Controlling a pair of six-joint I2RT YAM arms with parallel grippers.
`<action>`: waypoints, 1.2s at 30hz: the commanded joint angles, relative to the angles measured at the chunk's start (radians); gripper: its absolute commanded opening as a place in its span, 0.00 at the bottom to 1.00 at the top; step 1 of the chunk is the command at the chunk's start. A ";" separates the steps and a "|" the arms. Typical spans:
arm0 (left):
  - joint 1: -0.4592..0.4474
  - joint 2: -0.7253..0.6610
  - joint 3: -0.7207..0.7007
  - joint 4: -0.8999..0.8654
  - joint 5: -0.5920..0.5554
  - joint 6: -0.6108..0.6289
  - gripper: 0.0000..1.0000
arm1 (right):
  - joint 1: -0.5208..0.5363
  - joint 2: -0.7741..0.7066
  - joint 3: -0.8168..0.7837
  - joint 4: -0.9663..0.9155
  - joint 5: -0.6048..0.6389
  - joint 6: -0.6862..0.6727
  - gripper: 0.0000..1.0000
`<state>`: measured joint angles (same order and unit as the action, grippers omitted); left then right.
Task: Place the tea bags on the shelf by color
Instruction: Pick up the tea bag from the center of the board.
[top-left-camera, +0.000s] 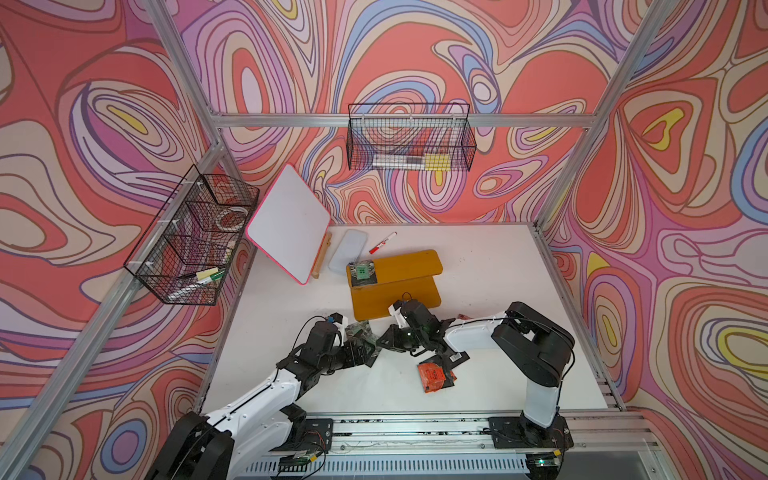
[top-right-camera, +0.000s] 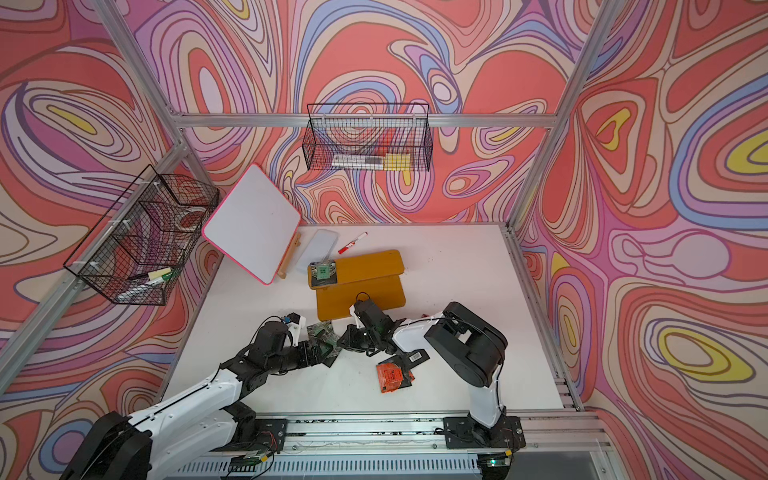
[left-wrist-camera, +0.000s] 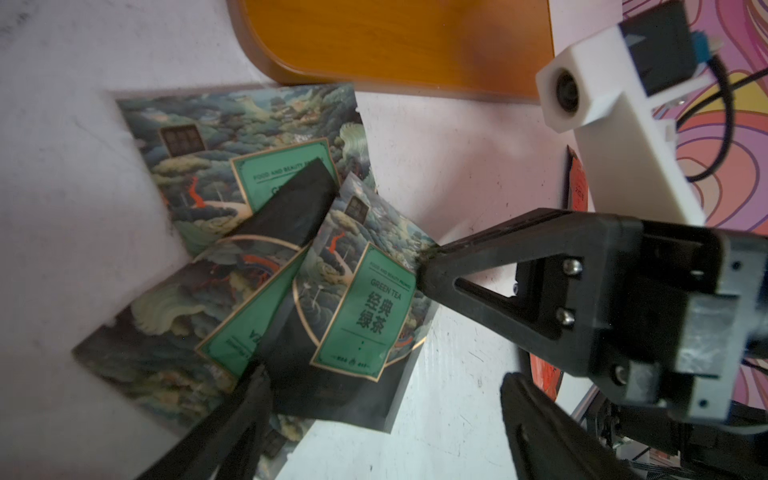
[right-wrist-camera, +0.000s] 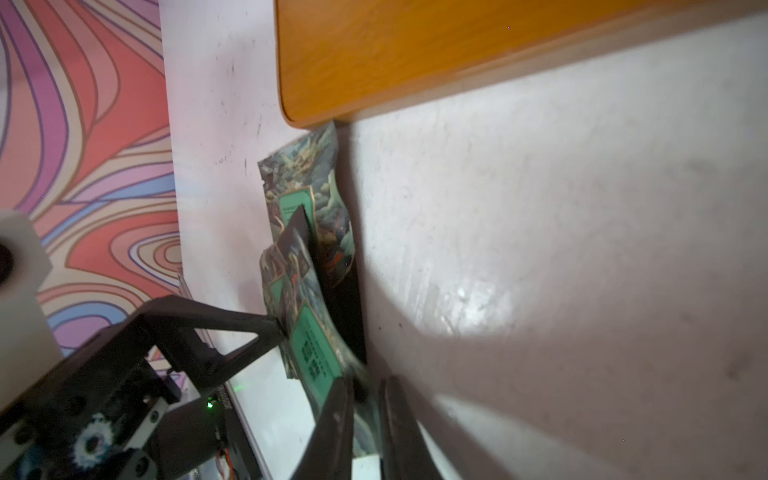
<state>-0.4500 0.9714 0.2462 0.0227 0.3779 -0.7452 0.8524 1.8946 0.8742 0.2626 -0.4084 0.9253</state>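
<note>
The mustard-yellow shelf (top-left-camera: 409, 266) stands mid-table with one green tea bag (top-left-camera: 362, 272) on its upper step's left end. Just in front of the shelf lies an overlapping pile of green tea bags (left-wrist-camera: 257, 216), also seen in both top views (top-left-camera: 360, 331) (top-right-camera: 322, 332). My right gripper (right-wrist-camera: 365, 399) is shut on the edge of the top green tea bag (right-wrist-camera: 316, 353). My left gripper (left-wrist-camera: 386, 415) stands open, one finger (left-wrist-camera: 249, 411) over the pile. Orange-red tea bags (top-left-camera: 432, 374) and a black-backed one (top-left-camera: 455, 357) lie under the right arm.
A pink-edged whiteboard (top-left-camera: 286, 224) leans at the back left beside a white case (top-left-camera: 348, 249) and a red marker (top-left-camera: 382, 243). Black wire baskets hang on the left wall (top-left-camera: 191, 237) and the back wall (top-left-camera: 409, 137). The two grippers nearly touch.
</note>
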 joint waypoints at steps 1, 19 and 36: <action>0.007 -0.010 -0.019 -0.014 -0.010 -0.003 0.90 | 0.005 0.016 -0.014 0.043 -0.007 0.003 0.07; 0.019 -0.358 0.142 -0.314 -0.092 0.102 0.98 | -0.025 -0.257 0.001 -0.153 -0.070 -0.291 0.00; 0.144 -0.319 0.059 0.196 0.432 -0.022 0.84 | -0.238 -0.549 -0.018 -0.263 -0.595 -0.500 0.00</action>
<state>-0.3351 0.6350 0.3378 0.0261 0.6636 -0.6945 0.6285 1.3796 0.8639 0.0212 -0.8661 0.4770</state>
